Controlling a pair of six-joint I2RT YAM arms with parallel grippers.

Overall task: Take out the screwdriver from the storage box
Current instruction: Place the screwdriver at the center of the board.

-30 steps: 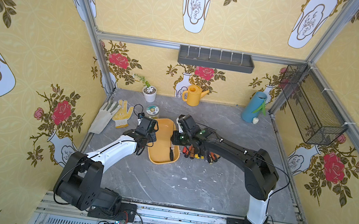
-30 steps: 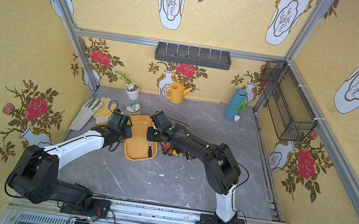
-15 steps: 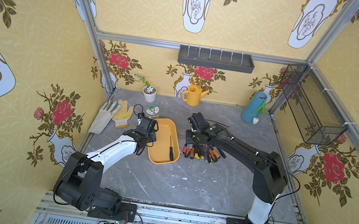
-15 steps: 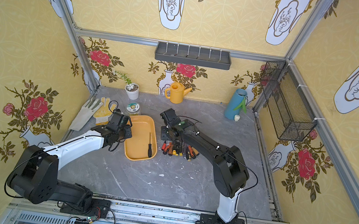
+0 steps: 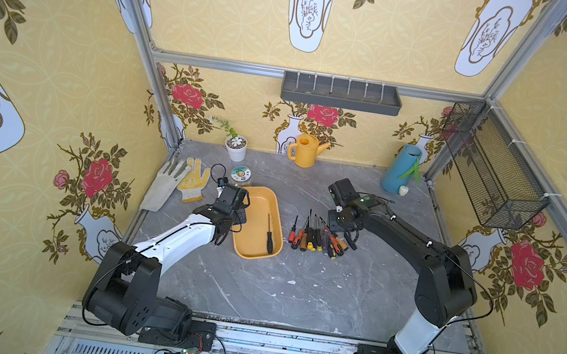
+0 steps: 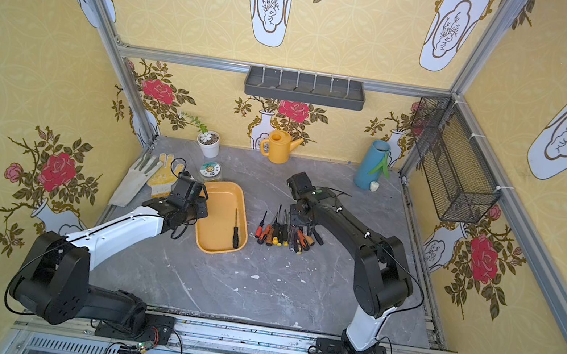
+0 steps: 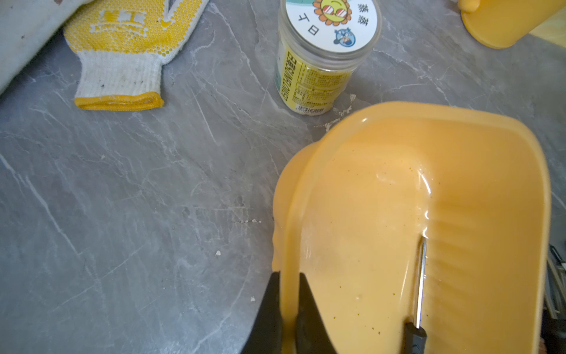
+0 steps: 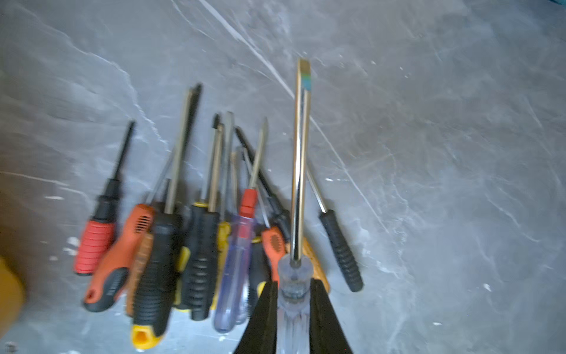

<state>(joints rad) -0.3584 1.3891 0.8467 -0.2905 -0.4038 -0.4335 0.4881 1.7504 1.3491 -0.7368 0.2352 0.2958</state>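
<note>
A second ago the right gripper (image 5: 338,226) hung at the right rim of the storage box (image 5: 256,215). It has since swung away and now sits over the pile of screwdrivers (image 5: 317,236), which lies on the grey table (image 5: 295,294) just beside the box. The box and the left arm have not shifted. One black-handled screwdriver (image 5: 269,236) lies inside the box near its right wall, blade towards the back wall. A small jar (image 5: 239,175) stands at the box's far corner, and two gloves (image 5: 182,182) lie to its left. In the blurred right wrist view, the right gripper's jaws are closed on the handle of a clear-handled screwdriver (image 8: 299,159). Its long shaft reaches out over the pile; whether it touches the pile I cannot tell. The left gripper (image 7: 288,277) pinches the box's left rim, one finger inside and one outside.
</note>
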